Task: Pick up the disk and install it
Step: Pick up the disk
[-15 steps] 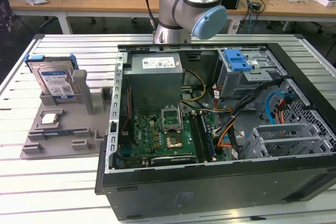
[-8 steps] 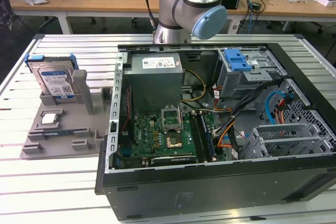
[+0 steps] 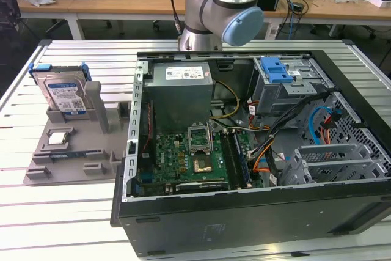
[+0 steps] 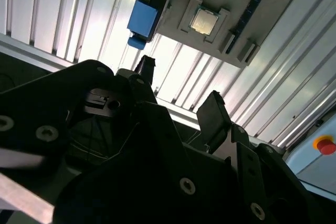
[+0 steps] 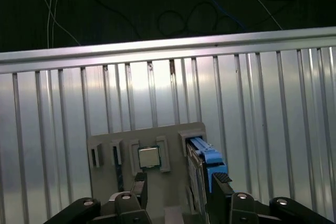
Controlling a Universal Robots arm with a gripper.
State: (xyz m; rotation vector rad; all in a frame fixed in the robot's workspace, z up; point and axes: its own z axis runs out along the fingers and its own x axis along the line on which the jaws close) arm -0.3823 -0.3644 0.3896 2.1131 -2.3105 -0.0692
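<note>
The disk [image 3: 61, 93] stands on edge in a slot of the grey holder tray [image 3: 43, 169] at the exterior view's left, blue-and-white label showing and blue rails along its edges. In the first wrist view the disk [image 5: 206, 163] is seen edge-on from above, close to one of the black fingertips [image 5: 220, 178]. My gripper [image 5: 179, 182] hangs well above the tray, open, with nothing between its fingers. In the second wrist view the gripper [image 4: 178, 90] is also open, and the blue end of the disk [image 4: 143, 19] lies beyond it.
A small square silver chip [image 3: 58, 139] lies on the tray beside the disk. The open computer case [image 3: 244, 212] sits at the exterior view's right, with a drive cage and blue latch [image 3: 278, 68] at its back. The robot arm [image 3: 226, 4] stands behind it. A red button [image 4: 325, 144] is nearby.
</note>
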